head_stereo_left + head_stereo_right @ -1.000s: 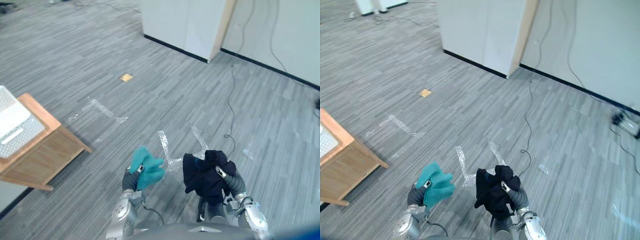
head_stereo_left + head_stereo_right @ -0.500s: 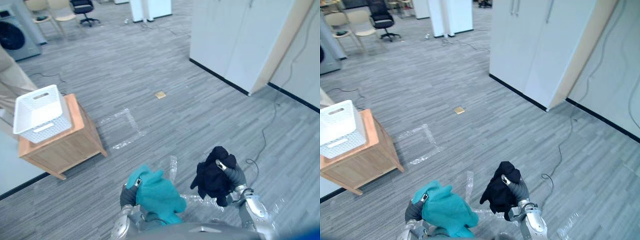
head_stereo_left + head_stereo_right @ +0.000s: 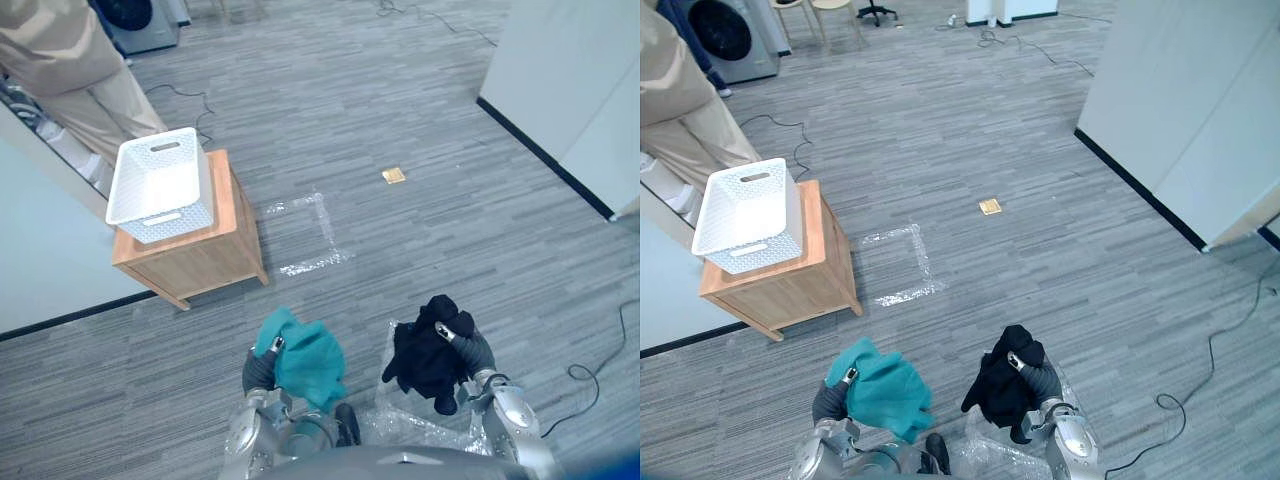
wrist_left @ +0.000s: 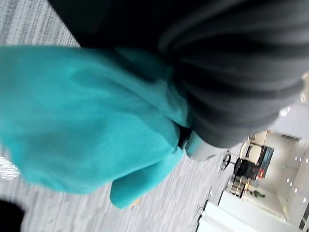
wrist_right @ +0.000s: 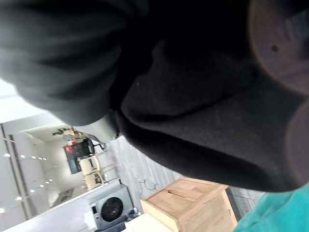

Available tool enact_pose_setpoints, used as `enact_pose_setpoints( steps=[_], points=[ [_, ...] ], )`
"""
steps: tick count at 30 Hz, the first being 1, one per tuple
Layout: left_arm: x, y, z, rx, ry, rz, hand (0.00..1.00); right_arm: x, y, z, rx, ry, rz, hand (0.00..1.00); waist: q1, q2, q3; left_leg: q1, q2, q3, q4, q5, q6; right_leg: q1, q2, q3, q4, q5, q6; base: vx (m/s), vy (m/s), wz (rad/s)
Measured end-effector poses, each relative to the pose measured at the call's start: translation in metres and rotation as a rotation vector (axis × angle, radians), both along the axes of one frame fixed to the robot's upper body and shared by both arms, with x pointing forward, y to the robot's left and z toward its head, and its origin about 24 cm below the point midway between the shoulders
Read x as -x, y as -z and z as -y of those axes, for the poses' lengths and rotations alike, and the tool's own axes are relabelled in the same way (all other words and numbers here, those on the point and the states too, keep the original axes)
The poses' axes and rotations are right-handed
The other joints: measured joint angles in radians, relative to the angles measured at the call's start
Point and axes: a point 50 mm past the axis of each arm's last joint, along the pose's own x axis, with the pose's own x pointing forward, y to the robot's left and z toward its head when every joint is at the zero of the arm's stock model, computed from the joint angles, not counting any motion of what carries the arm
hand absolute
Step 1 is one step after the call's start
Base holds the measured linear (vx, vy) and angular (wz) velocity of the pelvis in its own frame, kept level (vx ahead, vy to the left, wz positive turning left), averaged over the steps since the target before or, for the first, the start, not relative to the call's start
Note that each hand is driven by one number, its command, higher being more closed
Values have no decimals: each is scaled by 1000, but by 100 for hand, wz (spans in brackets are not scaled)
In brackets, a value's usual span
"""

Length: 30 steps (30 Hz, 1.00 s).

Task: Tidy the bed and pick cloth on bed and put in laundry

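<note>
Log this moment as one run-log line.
left hand: shut on teal cloth | right hand: shut on black cloth | white basket: on wooden stand | clothes: not yet in basket

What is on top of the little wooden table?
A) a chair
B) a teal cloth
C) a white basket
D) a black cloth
C: the white basket stands on the wooden table, while the teal cloth is bunched in the left hand and the black cloth in the right hand.
</note>
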Motion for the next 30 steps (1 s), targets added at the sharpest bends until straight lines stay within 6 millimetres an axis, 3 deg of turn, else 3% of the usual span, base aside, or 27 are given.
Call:
enact_pose_setpoints(
  steps=[1,3,4,6,9,12,13,14,15,16,17,19,20,23,24,26,27,28,30],
  points=[
    [1,0,-1,-8,13,-4,100,5,4,-1,-7,14,-23,100,-13,-19,0,51,-34,-33,-32,-8,-1,-68,-75,43,248,7,-26,247,102,64],
    [3,1,-3,-39,53,-20,100,18,13,-5,-28,29,-73,100,-26,-47,-6,110,-74,-93,-65,-16,4,-199,-141,129,607,14,-72,311,52,86],
    [4,2,-4,-60,81,-31,100,27,20,-8,-40,40,-110,100,-42,-50,-5,138,-78,-131,-74,-24,11,-261,-132,172,725,10,-68,322,9,111],
    [4,2,-1,-83,122,-35,100,37,24,-10,-47,40,-138,100,-52,-57,-5,166,-77,-173,-78,-39,8,-334,-109,195,770,-3,-86,256,-12,74],
    [5,3,7,-93,163,-46,100,47,29,-17,-55,20,-162,100,-63,-57,1,232,-65,-229,-97,-47,4,-473,-66,198,680,-66,-103,317,-52,52],
    [0,3,9,-101,183,-43,100,49,32,-22,-59,8,-166,100,-92,-32,17,292,19,-304,-89,-75,-46,-525,56,200,347,-76,-97,450,-179,85],
    [-1,4,8,-104,189,-45,100,49,33,-22,-59,11,-164,100,-96,-27,20,304,46,-316,-86,-86,-71,-525,90,209,210,-38,-95,414,-207,79],
    [0,6,8,-106,196,-51,100,49,32,-22,-59,17,-152,100,-95,-30,20,318,69,-319,-85,-103,-104,-515,121,233,16,52,-94,422,-218,62],
    [2,7,7,-107,198,-59,100,48,31,-22,-59,19,-142,100,-94,-37,19,329,73,-319,-85,-114,-123,-507,129,253,-86,104,-90,441,-245,47],
    [7,10,6,-105,202,-73,100,46,29,-21,-54,22,-128,100,-92,-50,24,362,79,-318,-85,-139,-161,-493,133,283,-180,257,-94,478,-283,20],
    [10,15,8,-96,203,-96,100,43,30,-17,-40,26,-130,100,-92,-32,30,383,118,-309,-73,-150,-179,-479,169,275,-160,287,-166,479,-292,9],
    [10,14,12,-89,214,-87,100,27,24,-17,-38,19,-86,100,-95,-5,56,377,145,-279,-43,-122,-202,-489,177,258,-89,215,-205,505,-365,14],
    [6,13,12,-89,213,-73,100,21,23,-13,-40,19,-72,100,-108,1,62,374,161,-266,-17,-98,-209,-494,179,249,-46,175,-212,394,-304,22],
    [6,12,10,-90,200,-67,100,14,20,-16,-44,-15,-52,100,-103,8,57,300,198,-250,174,-81,-206,-488,207,246,-5,96,-222,326,-242,-12],
    [5,12,9,-81,186,-62,100,11,19,-18,-43,-30,-44,100,-103,20,50,220,233,-252,338,-52,-194,-473,234,240,-20,82,-234,342,-270,-25],
    [6,13,10,-78,183,-61,100,12,20,-19,-42,-44,-46,100,-103,41,54,110,294,-250,573,111,-192,-401,283,235,-95,71,-249,319,-190,-11],
    [11,14,11,-75,180,-69,100,15,21,-20,-47,-58,-51,100,-100,43,55,47,327,-252,712,117,-175,-341,305,236,-153,69,-253,347,-154,7],
    [11,14,11,-74,181,-66,100,17,21,-19,-48,-66,-57,100,-101,42,57,-21,335,-252,814,52,-168,-293,315,237,-188,62,-264,342,-147,7],
    [13,14,11,-79,185,-68,100,17,21,-15,-41,-67,-55,100,-88,29,65,-82,301,-249,821,-21,-181,-219,319,248,-239,54,-276,317,-145,-10]
  ],
)
